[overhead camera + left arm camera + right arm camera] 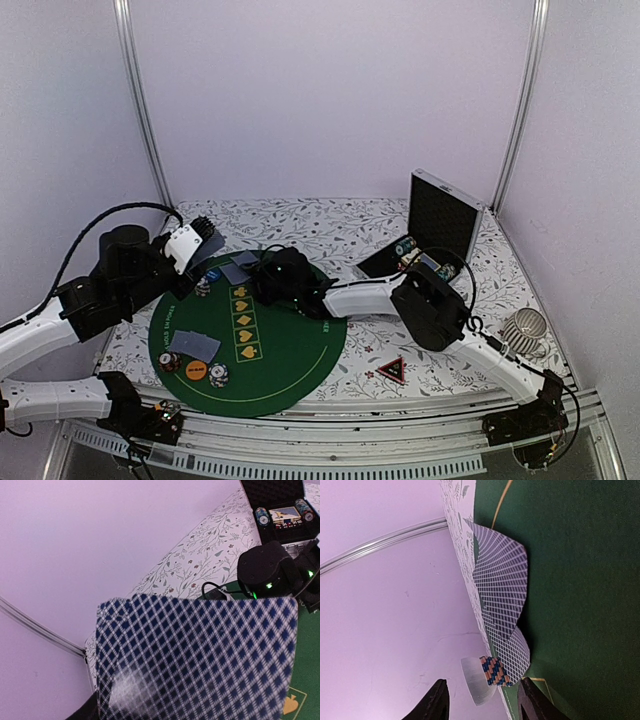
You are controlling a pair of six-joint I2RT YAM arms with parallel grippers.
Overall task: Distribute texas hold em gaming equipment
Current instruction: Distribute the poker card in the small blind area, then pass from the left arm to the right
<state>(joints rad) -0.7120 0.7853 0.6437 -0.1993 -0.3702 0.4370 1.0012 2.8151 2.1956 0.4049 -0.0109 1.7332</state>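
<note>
My left gripper point(197, 245) hovers over the far left edge of the round green mat point(290, 350). It holds a blue-checked playing card point(195, 655), which fills the left wrist view and hides the fingers. My right gripper point(255, 282) is open and low over the mat's far side. Just ahead of its fingertips point(440, 692) a blue-orange chip stack point(495, 671) with a clear disc point(475, 680) sits at the mat's edge. Two cards point(501, 585) lie beside that stack. On the near side are cards point(193, 345), an orange disc point(196, 371) and two chip stacks point(169, 362). A red-black triangle token point(391, 369) lies on the floral cloth.
An open black case point(440, 220) stands at the back right with chip stacks point(405, 247) in it. It also shows in the left wrist view point(280, 500). A white ribbed cup point(525, 330) sits at the right edge. White walls enclose the table.
</note>
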